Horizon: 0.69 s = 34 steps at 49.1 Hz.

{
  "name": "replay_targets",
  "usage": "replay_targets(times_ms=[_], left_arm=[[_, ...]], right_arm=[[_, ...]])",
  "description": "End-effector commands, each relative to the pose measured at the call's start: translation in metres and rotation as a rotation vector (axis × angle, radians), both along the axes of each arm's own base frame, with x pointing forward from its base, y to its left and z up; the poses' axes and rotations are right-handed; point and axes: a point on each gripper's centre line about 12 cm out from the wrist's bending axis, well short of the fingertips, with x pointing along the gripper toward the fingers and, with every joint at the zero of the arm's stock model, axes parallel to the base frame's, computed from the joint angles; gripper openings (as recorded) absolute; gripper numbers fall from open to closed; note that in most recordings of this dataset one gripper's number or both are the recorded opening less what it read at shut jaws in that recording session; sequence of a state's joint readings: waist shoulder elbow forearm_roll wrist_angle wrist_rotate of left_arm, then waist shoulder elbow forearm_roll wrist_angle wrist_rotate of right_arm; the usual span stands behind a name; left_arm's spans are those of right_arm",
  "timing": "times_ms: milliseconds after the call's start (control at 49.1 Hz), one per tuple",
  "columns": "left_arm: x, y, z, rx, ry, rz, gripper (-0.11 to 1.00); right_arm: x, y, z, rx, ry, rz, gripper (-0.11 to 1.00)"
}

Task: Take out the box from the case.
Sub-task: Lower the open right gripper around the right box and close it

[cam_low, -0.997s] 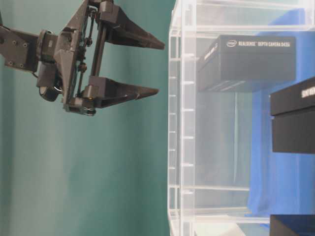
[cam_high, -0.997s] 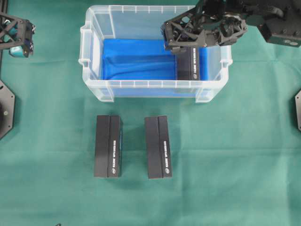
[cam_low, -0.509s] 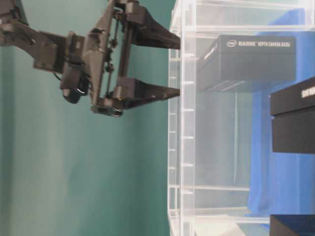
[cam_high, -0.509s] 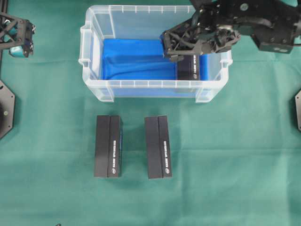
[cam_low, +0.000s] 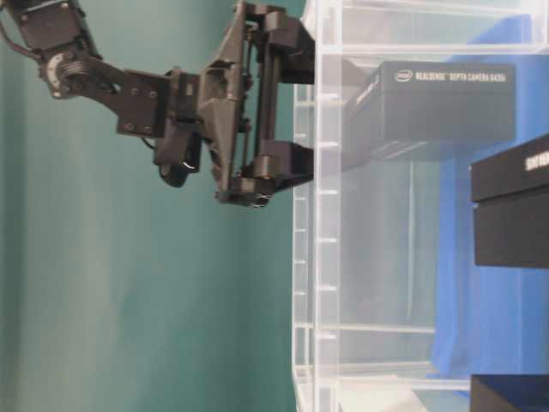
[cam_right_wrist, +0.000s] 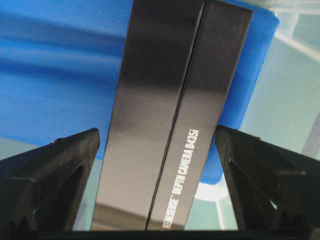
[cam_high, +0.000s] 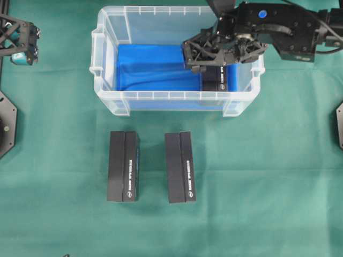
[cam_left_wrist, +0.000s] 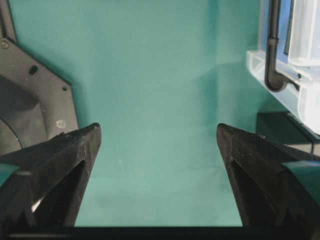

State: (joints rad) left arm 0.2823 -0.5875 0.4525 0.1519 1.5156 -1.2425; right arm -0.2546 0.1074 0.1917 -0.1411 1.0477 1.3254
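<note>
Black box (cam_high: 216,80) lengthwise toward case (cam_high: 177,101) front

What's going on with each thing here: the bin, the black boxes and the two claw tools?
case: lidless, blue cloth lining its bottom.
box in the case: lying on the cloth, not gripped.
two boxes outside: flat on the green table cloth.
right tool: open, straddling the box in the case.
left tool: open, holding nothing.

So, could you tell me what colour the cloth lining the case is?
Bright blue cloth, clearest in the overhead view.
</note>
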Motion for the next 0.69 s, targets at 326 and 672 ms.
replay_targets(times_ms=[326,672], left_arm=[[0.001,0.001,0.005,0.006,-0.020,0.001,0.98],[0.001,0.001,0.005,0.006,-0.020,0.001,0.98]], right_arm=[[0.004,-0.007,-0.014,-0.001,-0.022,-0.009,0.92],[0.004,-0.010,-0.015,0.003,-0.020,-0.036,0.91]])
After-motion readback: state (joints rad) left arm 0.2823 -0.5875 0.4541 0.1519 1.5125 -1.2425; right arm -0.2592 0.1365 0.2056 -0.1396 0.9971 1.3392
